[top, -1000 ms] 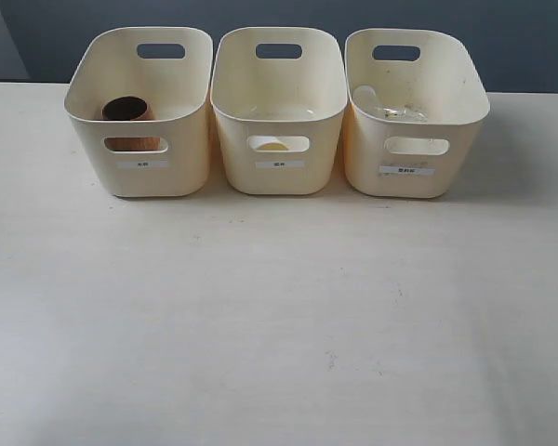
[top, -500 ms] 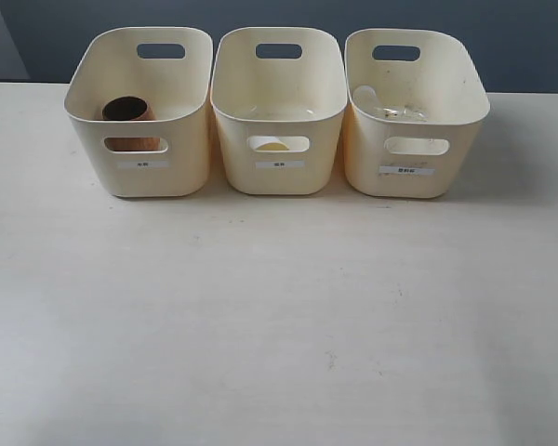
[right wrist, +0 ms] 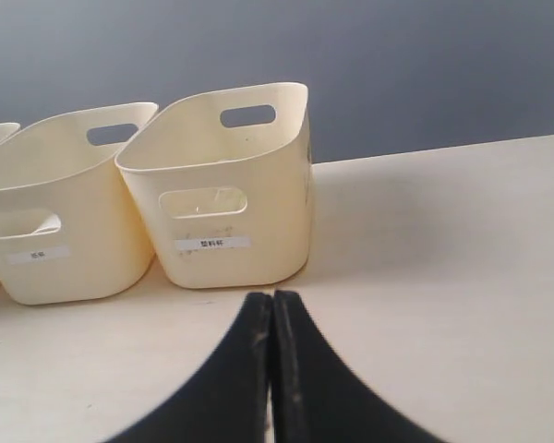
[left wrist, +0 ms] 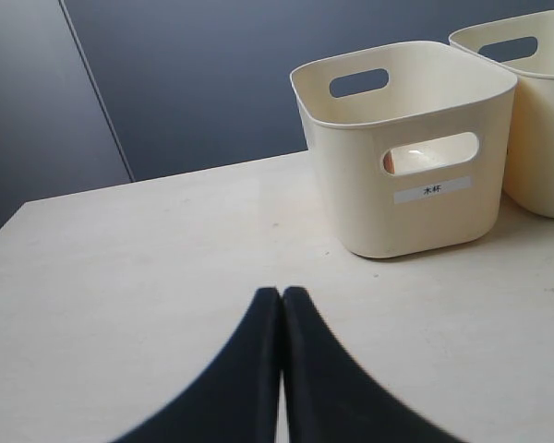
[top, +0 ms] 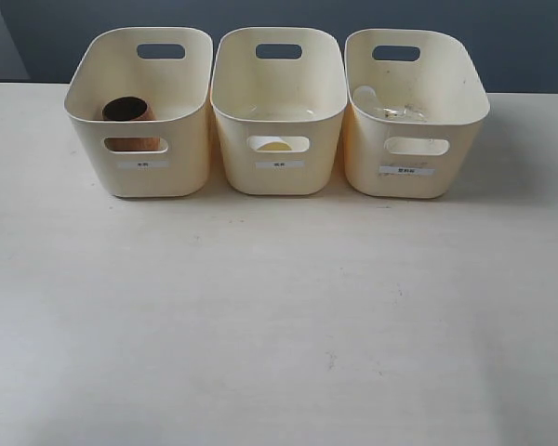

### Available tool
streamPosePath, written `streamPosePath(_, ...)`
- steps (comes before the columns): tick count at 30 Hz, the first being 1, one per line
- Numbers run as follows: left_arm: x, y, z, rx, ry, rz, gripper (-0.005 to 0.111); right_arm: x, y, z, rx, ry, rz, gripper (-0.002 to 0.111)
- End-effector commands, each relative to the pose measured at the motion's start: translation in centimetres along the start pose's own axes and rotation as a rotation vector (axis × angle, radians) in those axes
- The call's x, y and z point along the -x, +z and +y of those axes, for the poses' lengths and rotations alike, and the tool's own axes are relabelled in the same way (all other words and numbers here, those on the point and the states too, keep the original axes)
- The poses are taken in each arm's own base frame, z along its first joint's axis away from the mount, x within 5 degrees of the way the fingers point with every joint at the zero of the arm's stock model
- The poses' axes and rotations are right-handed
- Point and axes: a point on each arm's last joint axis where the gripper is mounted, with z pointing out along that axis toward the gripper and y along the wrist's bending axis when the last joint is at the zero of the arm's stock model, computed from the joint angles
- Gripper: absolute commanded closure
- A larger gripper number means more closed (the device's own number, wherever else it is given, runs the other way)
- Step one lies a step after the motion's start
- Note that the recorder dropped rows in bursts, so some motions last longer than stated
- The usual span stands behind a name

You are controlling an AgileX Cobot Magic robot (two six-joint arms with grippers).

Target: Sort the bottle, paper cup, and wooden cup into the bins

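Three cream bins stand in a row at the back of the table. The wooden cup [top: 127, 111] sits upright in the left bin [top: 172, 93]. Through the front cutout of the middle bin [top: 279, 102] a pale rounded piece of the paper cup [top: 273, 144] shows. The clear bottle [top: 383, 107] lies in the right bin [top: 456, 102]. Neither arm appears in the exterior view. My left gripper [left wrist: 282, 293] is shut and empty, over the table short of the left bin [left wrist: 415, 175]. Short of the right bin [right wrist: 231, 185], my right gripper [right wrist: 272, 297] is shut with nothing in it.
The pale wooden table [top: 279, 316] stretches toward the camera in front of the bins. A dark blue-grey wall [top: 521, 37] rises behind them. In the left wrist view the table's far edge [left wrist: 157, 177] meets that wall.
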Motion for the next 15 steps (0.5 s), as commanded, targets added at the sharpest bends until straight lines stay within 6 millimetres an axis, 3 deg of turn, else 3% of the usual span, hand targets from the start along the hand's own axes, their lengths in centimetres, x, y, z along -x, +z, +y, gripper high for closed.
streamPosePath(1,-0.01,-0.03,-0.02,-0.003,-0.003,-0.005,0.107,-0.04,-0.01,-0.02,-0.004,0.009,-0.004,0.109)
streamPosePath(15,-0.01,-0.03,-0.02,-0.003,-0.003,-0.005,0.107,0.00,-0.02,-0.23,-0.026,-0.071,-0.008,0.109)
